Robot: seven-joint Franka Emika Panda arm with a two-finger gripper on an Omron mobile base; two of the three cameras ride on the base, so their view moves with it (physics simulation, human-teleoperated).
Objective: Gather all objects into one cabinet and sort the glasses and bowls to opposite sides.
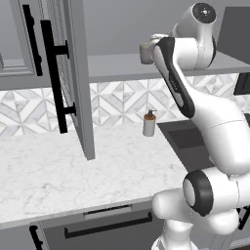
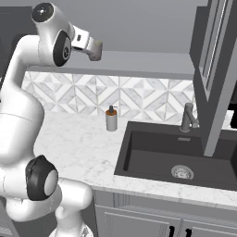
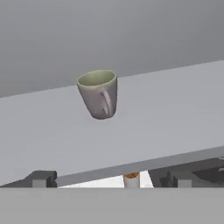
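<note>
- Left base view: the white arm rises from the lower right and bends up to shelf height, and there's a grey-beige mug (image 1: 145, 52) on the grey cabinet shelf (image 1: 117, 66), peeking out just left of the arm's upper link. The cabinet door (image 1: 73, 73) with its long black bar handle (image 1: 53, 78) stands swung open over the marble counter (image 1: 73, 171). Down below, a white soap dispenser (image 1: 149, 124) stands by the patterned backsplash, just left of the dark sink (image 1: 188, 141).
- Right base view: the arm climbs up the left edge, wrist at the top, and the mug (image 2: 95, 50) shows right off the end of the hand, level with the shelf (image 2: 139, 62). The fingers themselves I can't make out from this side. The soap dispenser (image 2: 111, 119) stands on the counter (image 2: 83, 143) left of the sink (image 2: 176, 157), with the faucet (image 2: 187, 118) at the sink's back edge.
- Hand view: here's the clear look. The mug (image 3: 99, 93) stands upright on the shelf (image 3: 166, 113), pale-green inside, handle turned toward the camera. The gripper (image 3: 109, 178) has its two dark finger tips set wide apart at the bottom edge, nothing between them, short of the mug and not touching it. Beneath the shelf edge, the soap dispenser (image 3: 131, 178) shows between the tips.
</note>
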